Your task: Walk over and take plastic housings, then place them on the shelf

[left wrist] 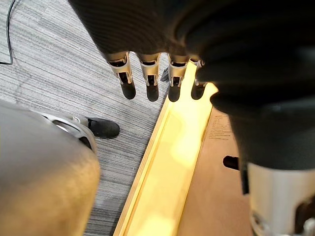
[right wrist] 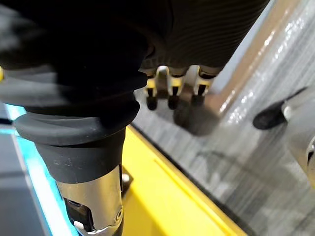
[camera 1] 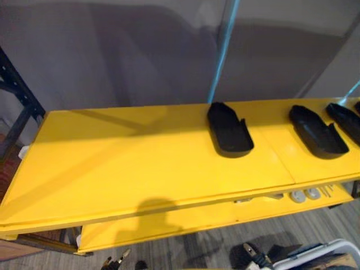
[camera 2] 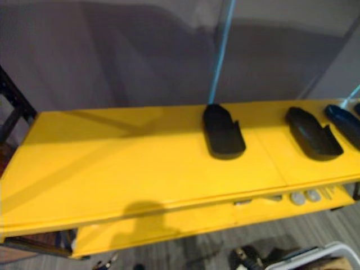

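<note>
The left hand (left wrist: 149, 73) hangs low over grey carpet floor (left wrist: 49, 64), close above a yellow shelf edge (left wrist: 172, 162). Its fingers are straight and slightly apart, holding and touching nothing. The right hand (right wrist: 170, 91) also hangs over the carpet beside a yellow edge, with relaxed, empty fingers. Its thumb is in plain view, in a dark sleeve.

From the head views, a lower yellow shelf (camera 1: 169, 222) juts out beneath a wide top shelf (camera 1: 124, 163). A few small pale items (camera 1: 304, 195) lie on the lower shelf, too small to identify.

The top shelf is a bright yellow board with a seam right of centre. A black plastic housing (camera 1: 229, 130), long and tray-shaped, lies just left of that seam, towards the back edge. A second housing (camera 1: 316, 131) lies right of the seam, well apart from the first. A third housing (camera 1: 346, 120) lies near the second and is cut off by the right border.

Behind the shelf stands a grey wall (camera 1: 112, 50) with a light blue strip (camera 1: 222, 50) running up it. A dark rack upright (camera 1: 17, 101) stands at the far left.
</note>
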Robot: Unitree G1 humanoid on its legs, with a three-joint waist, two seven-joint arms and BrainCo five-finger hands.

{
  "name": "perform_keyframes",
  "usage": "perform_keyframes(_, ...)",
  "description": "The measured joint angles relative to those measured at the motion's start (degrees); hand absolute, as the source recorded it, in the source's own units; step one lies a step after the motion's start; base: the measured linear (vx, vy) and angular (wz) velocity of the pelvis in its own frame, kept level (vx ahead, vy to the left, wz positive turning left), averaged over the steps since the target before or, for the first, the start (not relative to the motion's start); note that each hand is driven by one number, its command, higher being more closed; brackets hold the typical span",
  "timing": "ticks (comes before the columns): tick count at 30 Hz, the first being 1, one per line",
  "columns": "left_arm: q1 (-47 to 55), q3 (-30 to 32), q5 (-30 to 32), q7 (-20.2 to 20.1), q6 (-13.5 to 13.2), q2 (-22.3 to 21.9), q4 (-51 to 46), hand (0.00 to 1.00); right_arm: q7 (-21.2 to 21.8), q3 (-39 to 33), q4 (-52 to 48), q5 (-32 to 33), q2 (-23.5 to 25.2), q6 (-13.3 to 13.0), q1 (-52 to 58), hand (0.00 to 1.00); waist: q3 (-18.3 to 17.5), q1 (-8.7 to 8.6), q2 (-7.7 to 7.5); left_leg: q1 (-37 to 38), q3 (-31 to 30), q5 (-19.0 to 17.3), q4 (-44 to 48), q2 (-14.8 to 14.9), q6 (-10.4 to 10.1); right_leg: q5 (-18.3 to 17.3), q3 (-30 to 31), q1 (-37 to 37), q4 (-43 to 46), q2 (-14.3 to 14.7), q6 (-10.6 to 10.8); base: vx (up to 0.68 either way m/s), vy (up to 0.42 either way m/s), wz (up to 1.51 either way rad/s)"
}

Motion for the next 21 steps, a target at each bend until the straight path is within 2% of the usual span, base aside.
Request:
perform_keyframes(7, -1.41, -2.87, 4.3, -1.07, 0.12, 0.1, -0.06, 0.0, 0.0, 1.3, 0.17, -0.92, -0.2, -0.16, -1.44, 0.0, 0.91, 0.08, 0.72, 1.0, 2.41, -0.02, 0.0, -0.02, -0.33, -0.01, 0.15, 0.44, -2.71, 0.01, -0.02, -0.01, -0.008, -0.29)
perform_keyframes(8, -3.44, -6.18, 10.38, -3.62, 1.3, 0.83, -0.14, 0.0, 0.31, 2.77, 0.15, -3.17, -0.48, -0.96, -1.22, 0.0, 0.94, 0.02, 0.67, 2.4, 4.78, -1.02, -0.01, -0.02, -0.77, -0.16, 2.32, -0.23, -3.99, 0.17, -0.26, -0.02, -0.011, -0.96)
perform_keyframes(11, -4.6, -7.72, 11.59, -4.74, 1.89, 0.98, -0.14, 0.0, 0.71, 3.16, 0.15, -3.17, -0.7, -1.49, -0.34, 0.0, 1.04, -0.06, -0.03, 3.12, 4.68, -1.49, 0.0, -0.25, -0.76, -0.67, 2.39, -0.22, -4.42, 0.24, -1.17, -0.01, -0.005, -0.51)
perform_keyframes(12, -5.37, -7.55, 11.62, -4.91, 2.11, 0.53, -0.37, 0.0, 1.01, 3.34, -0.33, -3.23, -0.63, -1.5, 0.47, 0.0, 1.17, -0.8, -0.27, 3.29, 5.13, -2.23, 0.4, -0.3, -1.48, -0.41, 2.31, -1.28, -5.07, 0.25, -1.22, -0.02, -0.019, -0.52)
perform_keyframes(13, -5.37, -7.37, 11.67, -4.89, 2.31, 0.38, -0.51, 0.0, 1.14, 3.55, -1.19, -4.03, -0.6, -1.62, 0.35, 0.0, 1.29, -0.57, 0.12, 3.33, 4.91, -2.7, 0.38, -0.28, -1.61, 0.19, 2.13, -2.47, -4.93, 0.56, -1.44, -0.03, -0.04, -1.09)
perform_keyframes(14, -5.72, -7.76, 12.56, -4.96, 2.71, 0.0, -0.47, 0.0, 1.19, 5.13, -2.41, -5.81, -0.86, -2.36, 0.2, 0.0, 1.22, 0.14, 0.58, 3.53, 6.53, -2.86, 0.31, 0.48, -1.3, 2.14, 1.51, -3.97, -5.24, 1.73, -2.73, -0.03, -0.082, -1.93)
perform_keyframes(15, -5.78, -8.85, 13.18, -4.9, 2.85, 0.19, -0.54, 0.0, 1.77, 7.8, -2.72, -9.0, -1.77, -3.23, -0.97, 0.0, 1.48, 1.33, 1.58, 4.24, 12.25, -2.76, 0.37, 1.67, -1.28, 5.05, -0.29, -6.74, -5.56, 3.03, -2.71, -0.06, -0.16, -2.39)
perform_keyframes(16, -6.18, -10.17, 13.15, -4.85, 2.94, 0.39, -0.51, 0.0, 2.61, 9.58, -3.04, -11.1, -2.46, -3.74, -1.56, 0.0, 1.66, 0.78, 1.66, 4.34, 15.58, -2.79, 0.39, 1.39, -1.18, 6.33, -2.78, -8.37, -6.46, 3.13, -1.9, -0.05, -0.148, -1.9)
perform_keyframes(18, -7.5, -10.44, 13.06, -4.86, 3.07, -0.47, -0.53, 0.0, 2.64, 9.41, -2.85, -12.55, -2.86, -4.33, -0.78, 0.0, 2.16, -0.71, 1.73, 5.37, 16.8, -3.13, 0.4, 0.25, -0.95, 6.39, -2.74, -8.39, -7.43, 2.43, -1.79, -0.02, -0.048, -0.76)
perform_keyframes(20, -7.57, -10.4, 12.72, -4.74, 2.98, -0.64, -1.27, 0.0, 2.63, 9.63, -2.68, -12.76, -2.88, -4.32, 1.3, 0.0, 2.3, -0.77, 2.17, 6.1, 16.93, -3.38, 0.42, 0.19, -1.15, 6.34, -2.76, -8.25, -7.55, 2.45, -1.75, 0.01, -0.19, -0.57)
perform_keyframes(21, -5.74, -7.69, 8.29, -4.33, 2.66, -2.21, -2.17, 0.0, 2.73, 10.21, -2.64, -14.35, -4.09, -4.63, 0.24, 0.0, 3.63, 1.78, 3.1, 0.38, -3.72, -12.56, 14.74, 2.33, -1.59, 5.55, 0.53, -9.7, -8.06, 3.34, 0.96, 0.01, -0.438, -0.88)
